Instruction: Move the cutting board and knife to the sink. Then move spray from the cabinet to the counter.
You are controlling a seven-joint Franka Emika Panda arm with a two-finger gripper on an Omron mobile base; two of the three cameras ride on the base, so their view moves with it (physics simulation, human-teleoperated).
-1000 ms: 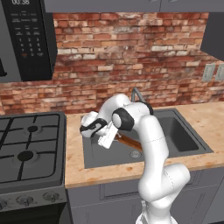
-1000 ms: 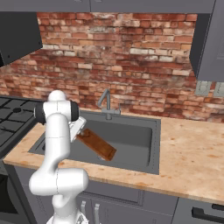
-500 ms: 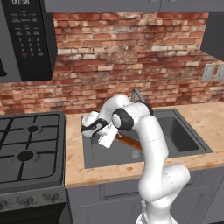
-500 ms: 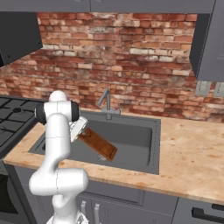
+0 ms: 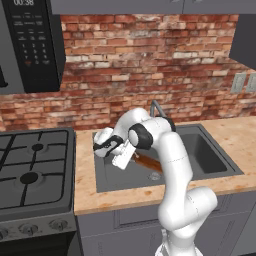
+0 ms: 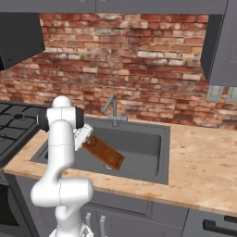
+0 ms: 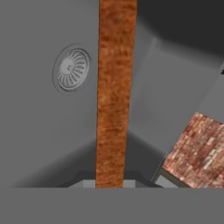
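Cutting board (image 6: 103, 152) hangs tilted inside the sink (image 6: 143, 143), its upper end clamped between the fingers (image 6: 83, 140), and from the hand it runs away as a long reddish strip (image 7: 114, 87) over the basin floor, right beside the round drain (image 7: 71, 69). Silver faucet (image 6: 111, 107) stands at the sink's back rim, beige tabletop (image 6: 203, 166) all around

Black gas stove (image 5: 32, 172) with burner grates, directly below the black microwave (image 5: 31, 45); red brick backsplash (image 5: 145, 70) to the right of the stove; wall outlet (image 5: 239, 83) on the bricks, far right.
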